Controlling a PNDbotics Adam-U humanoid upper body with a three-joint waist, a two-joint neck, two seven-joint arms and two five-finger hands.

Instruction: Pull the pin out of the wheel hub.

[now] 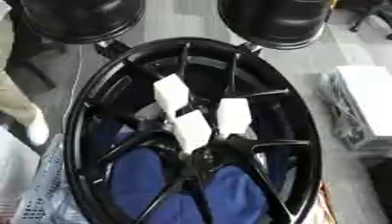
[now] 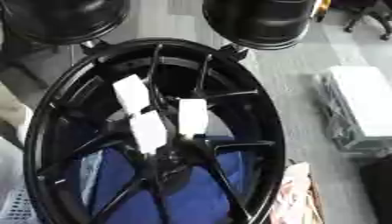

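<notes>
A large black spoked wheel (image 1: 306, 114) stands tilted and fills both views. Its hub (image 1: 201, 158) lies below the middle, where the spokes meet. Three white blocky pieces sit among the spokes just above the hub: one at the upper left (image 1: 171, 92), one at the right (image 1: 233, 114) and one lowest, nearest the hub (image 1: 191, 130). I cannot tell which of them is the pin, or whether any is. Neither of my hands shows in either view. Two big rounded black shapes (image 1: 80, 17) (image 1: 275, 19) hang over the wheel's top rim.
Blue cloth (image 1: 138, 179) shows through the lower spokes. A white box (image 1: 367, 105) lies on the grey floor at the right. A pale mesh basket (image 1: 42, 192) sits at the lower left, with a beige trouser leg (image 1: 12, 92) at the left edge.
</notes>
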